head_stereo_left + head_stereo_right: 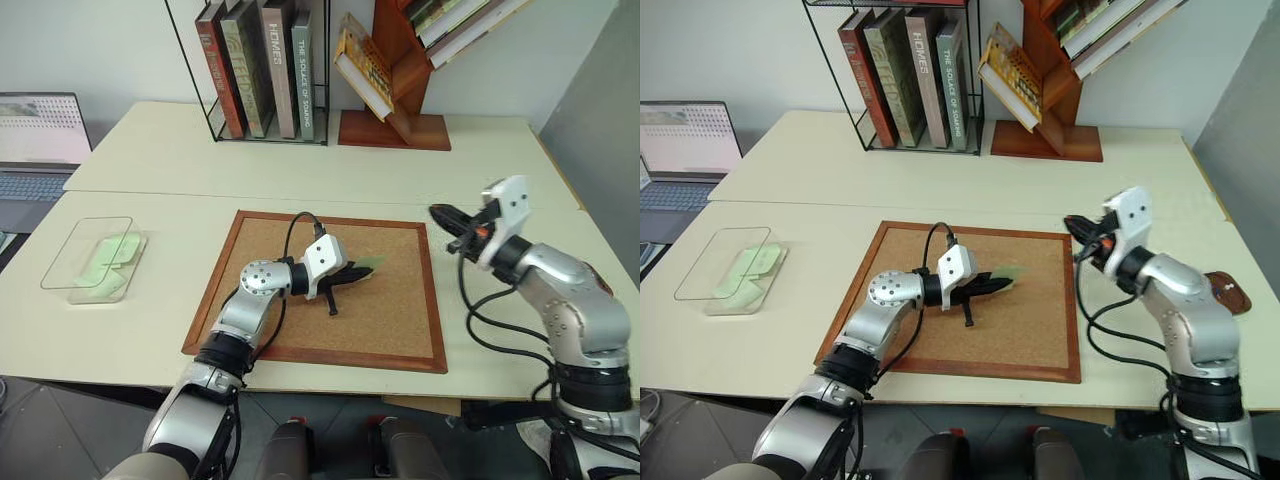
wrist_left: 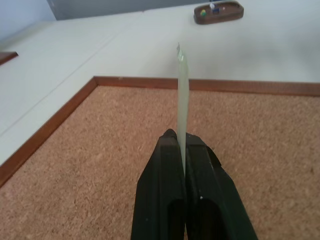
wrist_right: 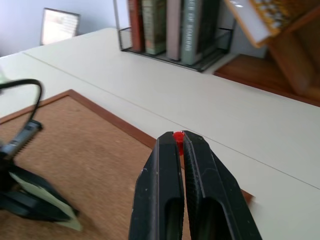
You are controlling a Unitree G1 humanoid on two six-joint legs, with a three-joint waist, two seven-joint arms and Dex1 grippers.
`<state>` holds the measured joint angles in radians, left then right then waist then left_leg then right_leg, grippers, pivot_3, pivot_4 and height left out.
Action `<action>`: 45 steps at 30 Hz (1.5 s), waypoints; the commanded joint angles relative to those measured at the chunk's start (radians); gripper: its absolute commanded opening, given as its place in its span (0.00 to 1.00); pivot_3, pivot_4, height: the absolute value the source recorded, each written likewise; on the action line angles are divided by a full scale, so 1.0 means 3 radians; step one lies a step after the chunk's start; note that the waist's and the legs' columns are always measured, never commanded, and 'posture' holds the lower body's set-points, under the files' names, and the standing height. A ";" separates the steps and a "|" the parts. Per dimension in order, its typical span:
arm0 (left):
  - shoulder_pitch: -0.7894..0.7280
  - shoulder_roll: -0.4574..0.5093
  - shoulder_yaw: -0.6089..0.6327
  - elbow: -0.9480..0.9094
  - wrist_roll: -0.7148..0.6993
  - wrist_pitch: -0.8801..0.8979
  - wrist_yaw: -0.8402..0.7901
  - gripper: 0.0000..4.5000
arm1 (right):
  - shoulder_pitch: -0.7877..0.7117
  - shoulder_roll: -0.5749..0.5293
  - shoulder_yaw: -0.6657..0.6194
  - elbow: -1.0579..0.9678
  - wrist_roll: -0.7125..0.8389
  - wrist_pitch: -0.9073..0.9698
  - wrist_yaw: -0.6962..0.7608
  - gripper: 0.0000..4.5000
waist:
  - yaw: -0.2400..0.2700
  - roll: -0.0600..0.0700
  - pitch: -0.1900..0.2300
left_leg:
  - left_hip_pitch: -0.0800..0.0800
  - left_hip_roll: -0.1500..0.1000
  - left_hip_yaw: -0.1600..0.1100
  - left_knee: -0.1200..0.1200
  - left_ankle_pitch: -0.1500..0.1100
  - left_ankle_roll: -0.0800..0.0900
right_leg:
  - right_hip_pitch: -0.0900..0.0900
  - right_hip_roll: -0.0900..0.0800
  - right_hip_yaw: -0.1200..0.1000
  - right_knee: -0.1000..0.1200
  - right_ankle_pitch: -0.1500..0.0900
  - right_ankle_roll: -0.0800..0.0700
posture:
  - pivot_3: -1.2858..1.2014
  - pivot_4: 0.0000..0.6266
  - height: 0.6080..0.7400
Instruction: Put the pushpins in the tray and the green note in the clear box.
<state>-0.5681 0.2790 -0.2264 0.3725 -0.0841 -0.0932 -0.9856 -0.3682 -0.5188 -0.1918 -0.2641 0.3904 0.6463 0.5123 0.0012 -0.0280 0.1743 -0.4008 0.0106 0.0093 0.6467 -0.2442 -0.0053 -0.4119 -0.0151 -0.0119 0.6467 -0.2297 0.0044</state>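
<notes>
Left wrist view: tray (image 2: pixel 218 12) holds pushpins (image 2: pixel 210 9); left eye view: clear box (image 1: pixel 95 258) holds green slips (image 1: pixel 110 256).

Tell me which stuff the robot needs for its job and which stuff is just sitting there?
Needed: green note in the left gripper; red pushpin in the right gripper; tray; clear box.

Just there: corkboard, books, laptop, wooden bookstand.

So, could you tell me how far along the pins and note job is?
Done: some pushpins already lie in the tray. In hand: the right gripper pinches a red pushpin, and the left gripper holds the green note above the corkboard. Left: dropping that pin in the tray and the note in the clear box.
</notes>
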 commanded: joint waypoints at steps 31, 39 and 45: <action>0.0586 0.0159 -0.0137 -0.1170 0.0063 0.0425 0.0444 0.00 | 0.0586 -0.0617 -0.0839 0.1384 -0.0795 -0.0152 -0.0822 0.71 | -0.0014 0.0011 -0.0007 | 0.0011 0.0004 0.0010 0.0001 0.0001 0.0001 | 0.0005 0.0011 0.0011 0.0004 0.0001 0.0002 | 0.52 0.24 1.00; 0.0552 0.0128 -0.0141 -0.1110 0.0062 0.0390 0.0457 0.00 | 0.0580 -0.0650 -0.0899 0.1344 -0.0719 -0.0112 -0.0748 0.99 | -0.0013 0.0012 -0.0007 | 0.0011 0.0004 0.0010 0.0001 0.0001 0.0001 | 0.0005 0.0011 0.0011 0.0004 0.0001 0.0002 | 0.52 0.24 1.00; 0.0494 0.0072 -0.0091 -0.1081 0.0029 0.0429 0.0507 0.00 | 0.0603 -0.0723 -0.0879 0.1205 -0.0769 -0.0505 -0.0663 0.99 | -0.0013 0.0012 -0.0007 | 0.0010 0.0003 0.0010 0.0001 0.0001 0.0001 | 0.0005 0.0011 0.0011 0.0004 0.0001 0.0002 | 0.52 0.24 1.00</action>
<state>-0.3965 0.3105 -0.2695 0.0647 -0.0608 0.0386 -0.8497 -0.1816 -0.7011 -0.4314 0.1597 0.1661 0.5634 0.2922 -0.0027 -0.0243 0.1722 -0.3975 0.0115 0.0126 0.6470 -0.2440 -0.0050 -0.4103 -0.0120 -0.0083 0.6480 -0.2294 0.0050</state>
